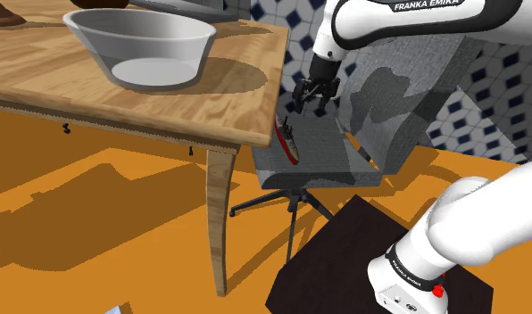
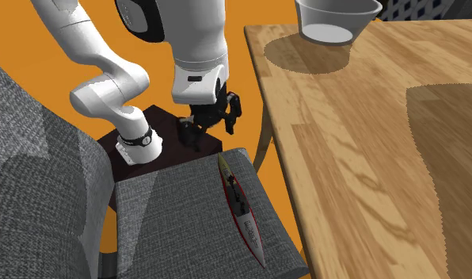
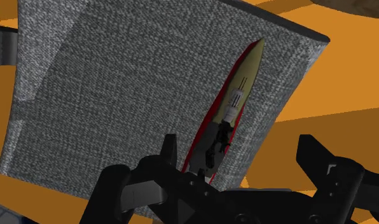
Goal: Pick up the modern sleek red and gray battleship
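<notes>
The battleship (image 1: 288, 143) is a long, slim model with a red hull and tan and grey deck. It lies along the edge of a grey fabric chair seat (image 1: 331, 147), on the side nearest the table. My gripper (image 1: 314, 96) hangs open a little above the seat, over one end of the ship and apart from it. From the other side, the ship (image 2: 242, 206) stretches away from the gripper (image 2: 211, 127) along the seat (image 2: 179, 214). In the wrist view the ship (image 3: 229, 114) runs forward from between the spread fingers (image 3: 169, 153), nearer one finger than the other.
A wooden table (image 1: 121, 85) stands right beside the chair and carries a grey bowl (image 1: 144, 45). The table edge (image 2: 306, 158) runs close to the ship's side. The chair backrest (image 1: 407, 98) rises behind the seat. My dark stand (image 1: 344, 263) sits on the orange floor.
</notes>
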Tool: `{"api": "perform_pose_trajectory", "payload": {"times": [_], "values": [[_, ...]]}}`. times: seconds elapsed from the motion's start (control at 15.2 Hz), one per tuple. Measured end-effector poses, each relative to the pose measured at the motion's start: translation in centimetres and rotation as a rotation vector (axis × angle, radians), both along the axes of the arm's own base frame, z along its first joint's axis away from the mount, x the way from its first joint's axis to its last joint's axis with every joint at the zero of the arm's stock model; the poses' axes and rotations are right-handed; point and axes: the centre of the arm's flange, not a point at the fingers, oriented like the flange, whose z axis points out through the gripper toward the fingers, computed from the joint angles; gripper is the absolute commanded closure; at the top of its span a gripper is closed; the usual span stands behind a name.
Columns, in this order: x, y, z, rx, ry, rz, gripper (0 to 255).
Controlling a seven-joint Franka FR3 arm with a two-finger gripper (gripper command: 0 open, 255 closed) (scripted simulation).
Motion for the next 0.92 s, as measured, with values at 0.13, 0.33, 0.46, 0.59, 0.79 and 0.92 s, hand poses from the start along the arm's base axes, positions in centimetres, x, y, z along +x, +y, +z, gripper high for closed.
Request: {"api": "perform_pose_trajectory", "payload": {"times": [0.13, 0.33, 0.46, 0.59, 0.79, 0.92], "values": [[2.2, -0.8, -1.3, 0.008, 0.009, -0.025, 0], [5.5, -1.9, -4.0, 0.019, 0.024, -0.061, 0], [7.1, -3.1, -5.8, 0.028, 0.052, -0.086, 0], [8.8, -3.7, -7.0, 0.034, 0.06, -0.106, 0], [9.6, -3.8, -8.8, 0.035, 0.047, -0.113, 0], [9.7, -3.8, -9.8, 0.036, 0.045, -0.113, 0]]}}
